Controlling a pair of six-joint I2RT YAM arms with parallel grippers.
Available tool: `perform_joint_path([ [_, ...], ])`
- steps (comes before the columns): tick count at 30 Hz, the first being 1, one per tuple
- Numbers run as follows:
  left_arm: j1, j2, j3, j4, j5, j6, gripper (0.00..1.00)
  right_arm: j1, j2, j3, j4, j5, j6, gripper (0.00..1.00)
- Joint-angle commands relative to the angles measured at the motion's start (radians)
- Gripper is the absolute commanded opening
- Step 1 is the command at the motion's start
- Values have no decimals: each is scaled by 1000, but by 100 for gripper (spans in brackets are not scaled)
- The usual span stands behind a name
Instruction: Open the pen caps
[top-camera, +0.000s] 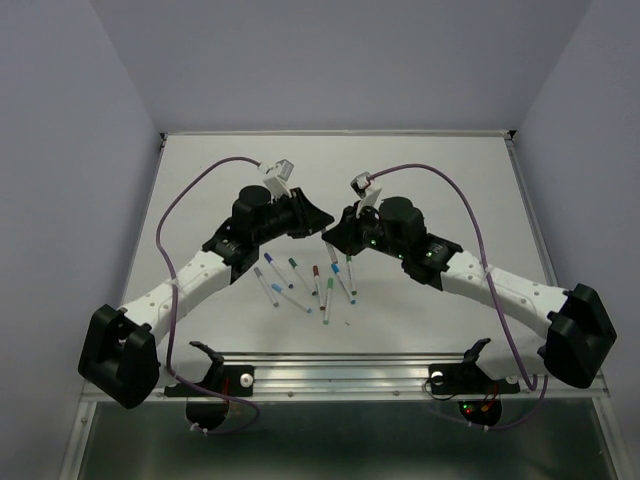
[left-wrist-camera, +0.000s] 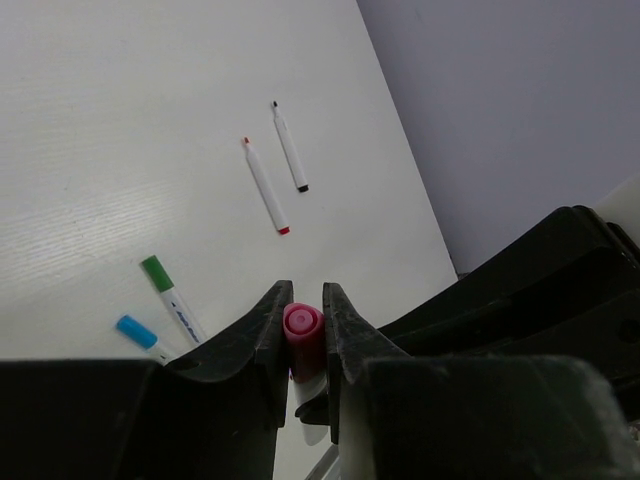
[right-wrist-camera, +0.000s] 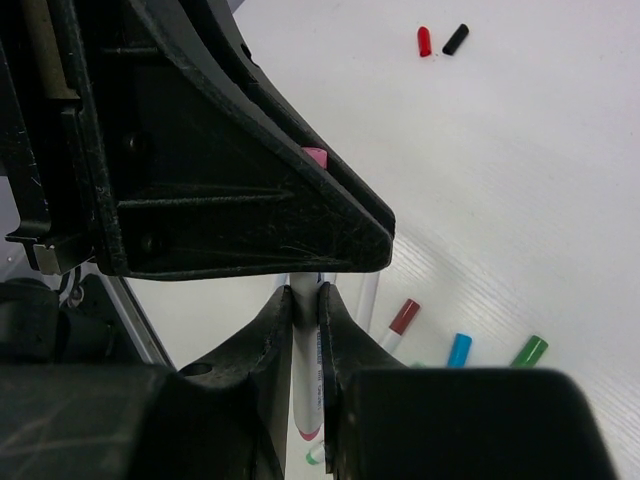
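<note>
Left jaws clamp the pink cap (left-wrist-camera: 303, 335), right jaws clamp its pen (right-wrist-camera: 305, 360).

White table (top-camera: 430, 160) with several capped pens (left-wrist-camera: 174, 299), two uncapped pens (left-wrist-camera: 265, 186), two loose caps (right-wrist-camera: 424, 41)

A pink cap (left-wrist-camera: 303, 333) is pinched between the left fingers (left-wrist-camera: 264, 340), and the white pen (right-wrist-camera: 305, 380) in line with it is clasped by the right fingers (right-wrist-camera: 270, 350). The join is hidden, so the cap may still be on. A red-tipped pen (left-wrist-camera: 265, 186) and a black-tipped pen (left-wrist-camera: 290, 148) lie bare, side by side on the bench (left-wrist-camera: 120, 120). A red cap (right-wrist-camera: 424, 41) and a black cap (right-wrist-camera: 455, 39) lie loose, close together. A green-capped pen (left-wrist-camera: 172, 297) and a blue-capped pen (left-wrist-camera: 138, 333) lie near each other.
</note>
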Motion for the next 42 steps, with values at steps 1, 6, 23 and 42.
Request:
perform_joint_path([
  [1,5,3,65,12,-93,23,6,1,-14,-28,-31,-127,-9,1],
  [6,5,29,93,17,-115,20,5,1,-15,-64,-31,-206,0,1],
  [23,10,57,149,-8,-385,-86,0,11,-3,-235,95,-369,130,1],
  [42,56,192,280,-52,-521,-144,0,39,-115,-360,94,-418,218,1],
])
